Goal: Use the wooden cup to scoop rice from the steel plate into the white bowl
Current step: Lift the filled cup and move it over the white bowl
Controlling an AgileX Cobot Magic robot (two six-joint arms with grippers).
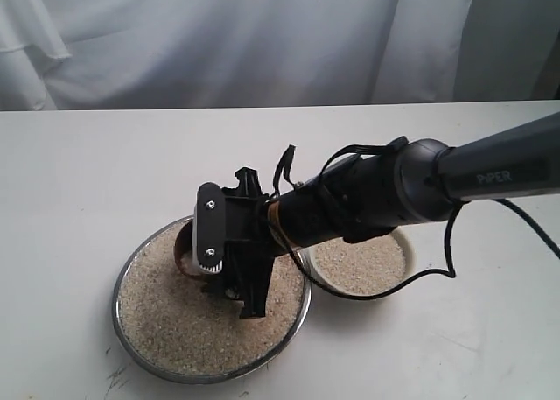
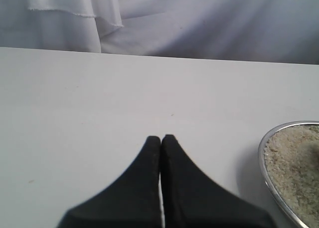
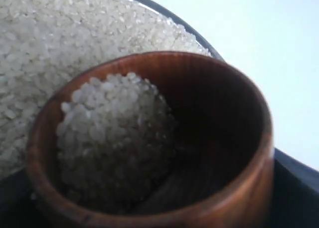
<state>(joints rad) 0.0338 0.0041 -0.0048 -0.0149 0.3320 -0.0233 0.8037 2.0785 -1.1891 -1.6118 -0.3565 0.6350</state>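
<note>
We see the right gripper [image 1: 223, 264] spread wide around the wooden cup [image 1: 185, 253], gripping it tilted over the far left rim of the steel plate [image 1: 118, 317]. The cup is part-filled with rice [image 1: 175, 339]. The white bowl [image 1: 367, 293], also holding grains, sits just beside the plate's right edge. The left gripper [image 2: 160, 140], its jaws pressed together on nothing, is above bare tabletop [image 1: 87, 172] well away from the plate.

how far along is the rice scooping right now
Done: the white bowl already holds some rice. In hand: the right gripper grips the wooden cup, tilted in the steel plate and partly filled with grains. Left: lift it, tip it into the bowl, and repeat, since the plate holds plenty more.
</note>
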